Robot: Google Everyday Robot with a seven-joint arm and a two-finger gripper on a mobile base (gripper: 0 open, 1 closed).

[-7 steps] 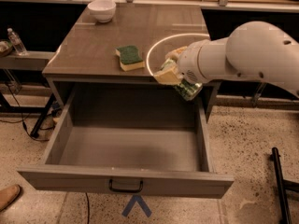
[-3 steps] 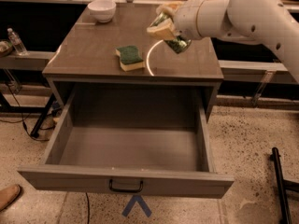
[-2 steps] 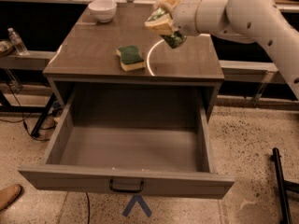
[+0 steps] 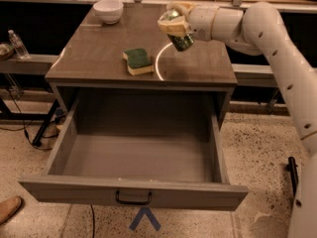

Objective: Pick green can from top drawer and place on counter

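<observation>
Item: gripper (image 4: 173, 28); position above the counter (image 4: 94, 51), right of centre and toward the back edge, reached in from the right side; fingers pinched on the green can (image 4: 182, 40), which juts down and forward from them at a tilt, silver end uppermost.

Item: green can; carried in the air, apparently clear of the surface, over the stretch between the white arc (image 4: 159, 63) and the back right corner; judged to be held high so it passes over the other goods before being set down.

Item: top drawer (image 4: 133, 191); pulled fully out below the front edge; interior bare; black handle (image 4: 133, 198) at the middle of its front panel; the picking half of the task reads as done, placing not yet.

Item: sponge (image 4: 137, 61); flat near the centre, just left of the arc; a hazard if the can comes down too far left.

Item: bowl (image 4: 108, 10); at the back left corner, well apart from the can.

Remark: open surface along the right edge looks the safest landing spot.
</observation>
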